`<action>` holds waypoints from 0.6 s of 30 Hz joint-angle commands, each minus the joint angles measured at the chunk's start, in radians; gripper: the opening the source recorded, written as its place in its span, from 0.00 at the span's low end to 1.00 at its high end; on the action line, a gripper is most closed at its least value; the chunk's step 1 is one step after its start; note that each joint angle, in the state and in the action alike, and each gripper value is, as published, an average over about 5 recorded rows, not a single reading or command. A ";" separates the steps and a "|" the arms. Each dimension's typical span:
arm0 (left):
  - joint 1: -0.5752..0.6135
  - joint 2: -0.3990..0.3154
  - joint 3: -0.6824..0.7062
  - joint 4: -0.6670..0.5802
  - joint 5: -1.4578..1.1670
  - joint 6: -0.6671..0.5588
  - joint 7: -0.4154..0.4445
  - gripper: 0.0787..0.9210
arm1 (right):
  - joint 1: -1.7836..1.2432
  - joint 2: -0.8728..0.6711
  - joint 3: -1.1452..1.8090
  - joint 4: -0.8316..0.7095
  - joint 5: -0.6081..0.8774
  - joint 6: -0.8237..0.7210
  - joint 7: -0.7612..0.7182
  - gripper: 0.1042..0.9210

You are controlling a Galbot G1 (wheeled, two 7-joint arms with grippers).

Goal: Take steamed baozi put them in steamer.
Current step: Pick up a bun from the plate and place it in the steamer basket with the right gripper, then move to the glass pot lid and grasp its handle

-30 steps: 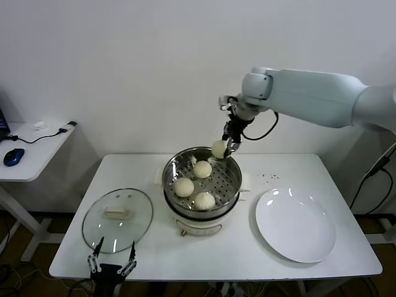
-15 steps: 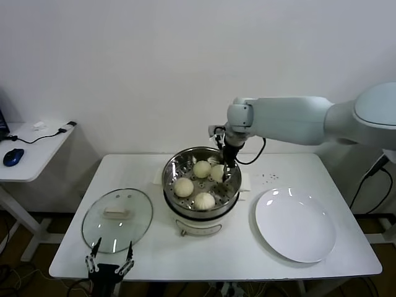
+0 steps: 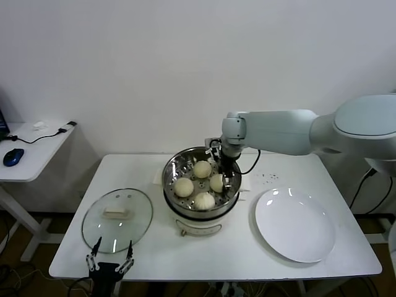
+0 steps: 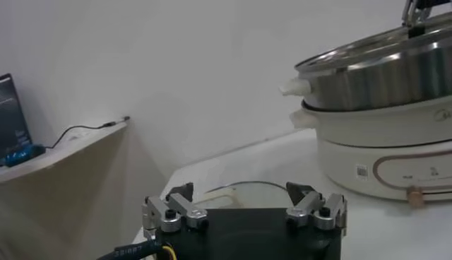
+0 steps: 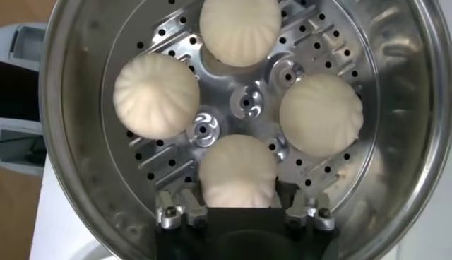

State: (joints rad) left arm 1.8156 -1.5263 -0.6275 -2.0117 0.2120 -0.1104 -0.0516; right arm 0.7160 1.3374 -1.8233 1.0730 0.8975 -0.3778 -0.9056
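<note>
With all four steamed baozi [image 5: 238, 169] in the steamer [image 3: 173, 167], only release remains: right gripper [image 5: 239, 206] jaws clasp the last; left gripper [image 4: 244, 210] idles, jaws apart.

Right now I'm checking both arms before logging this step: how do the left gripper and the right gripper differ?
The right gripper reaches down inside the steamer, while the left gripper hangs off the table's near edge by the glass lid. The right gripper has a baozi between its fingers; the left gripper holds nothing, fingers spread open. Both are two-fingered metal grippers.
</note>
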 commanded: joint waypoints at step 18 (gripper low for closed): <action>-0.005 0.006 -0.006 -0.034 -0.001 0.010 0.004 0.88 | 0.063 -0.384 0.226 0.159 0.071 0.243 0.117 0.88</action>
State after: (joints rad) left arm 1.8151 -1.5192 -0.6260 -2.0419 0.2096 -0.0994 -0.0499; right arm 0.7766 1.1939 -1.7246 1.1405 0.9154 -0.3037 -0.9256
